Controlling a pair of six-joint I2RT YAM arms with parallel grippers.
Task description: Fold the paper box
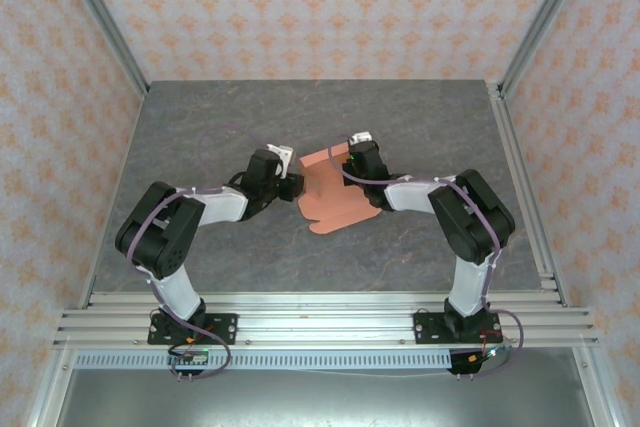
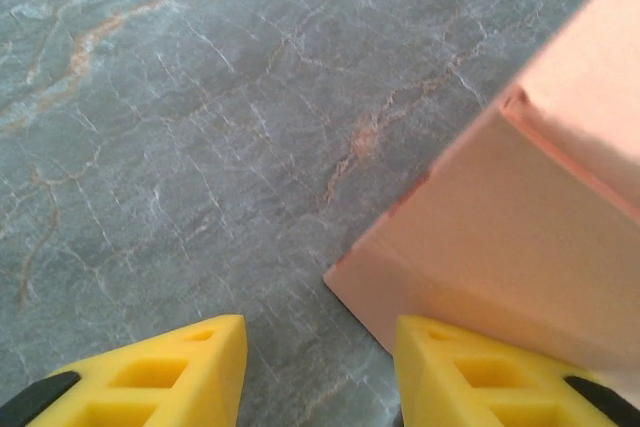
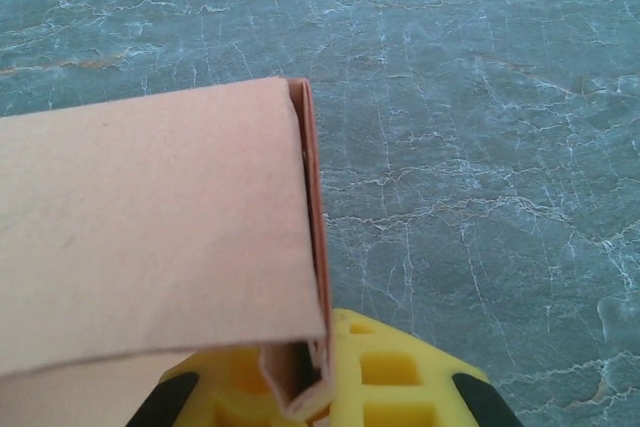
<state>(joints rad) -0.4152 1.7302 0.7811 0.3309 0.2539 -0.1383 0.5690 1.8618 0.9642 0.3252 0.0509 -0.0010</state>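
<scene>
The paper box (image 1: 335, 199) is a salmon-orange card piece lying partly folded at the middle of the grey table (image 1: 220, 127). My right gripper (image 1: 353, 161) is at its far right edge. In the right wrist view that gripper (image 3: 318, 372) is shut on a doubled, upright edge of the paper box (image 3: 150, 217). My left gripper (image 1: 296, 185) sits at the sheet's left side. Its yellow fingers (image 2: 190, 367) stand apart with bare table between them. A folded corner of the paper box (image 2: 530, 217) lies just beyond its right finger.
Metal frame posts and patterned walls close in the table on three sides. An aluminium rail (image 1: 320, 322) with both arm bases runs along the near edge. Bare marbled tabletop lies left, right and behind the sheet.
</scene>
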